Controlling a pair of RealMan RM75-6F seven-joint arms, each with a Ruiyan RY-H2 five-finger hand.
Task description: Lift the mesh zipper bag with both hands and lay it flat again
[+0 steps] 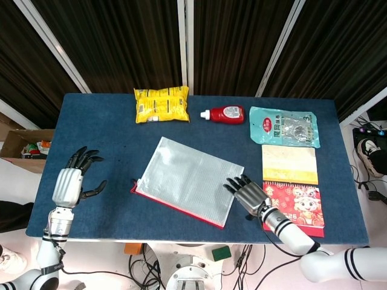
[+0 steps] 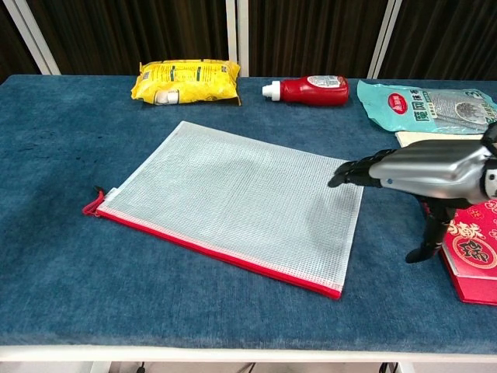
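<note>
Blue cloth covers the surface point(image 1: 121, 121), and the mesh zipper bag point(image 1: 188, 179) lies flat on it near the middle of the frame in the head view. The bag is see-through white with a red zipper edge along its lower side, and a small red pull sticks out at its left corner. In the chest view the bag point(image 2: 233, 202) also lies flat, with no corner lifted. The right hand point(image 1: 249, 194) is at the lower right of the head view, just beside the right edge of the bag. Its fingers are spread apart and it holds nothing. In the chest view the right hand point(image 2: 419, 175) comes in from the right side of the frame, with its fingertips point(image 2: 342, 176) close to the bag's right edge; I cannot tell if they touch it. The left hand point(image 1: 71, 181) is at the far left of the head view, well apart from the bag. Its fingers are also spread wide and it holds nothing. The chest view does not show it. At the top of the surface sits a yellow snack bag point(image 1: 161, 103). Next to it, to the right, lies a red sauce bottle point(image 1: 225, 113) on its side. Farther right is a teal packet point(image 1: 283, 126). Below the packet lie a pale yellow book point(image 1: 289, 164) and then a red booklet point(image 1: 296, 206), which is just beside the right hand.
</note>
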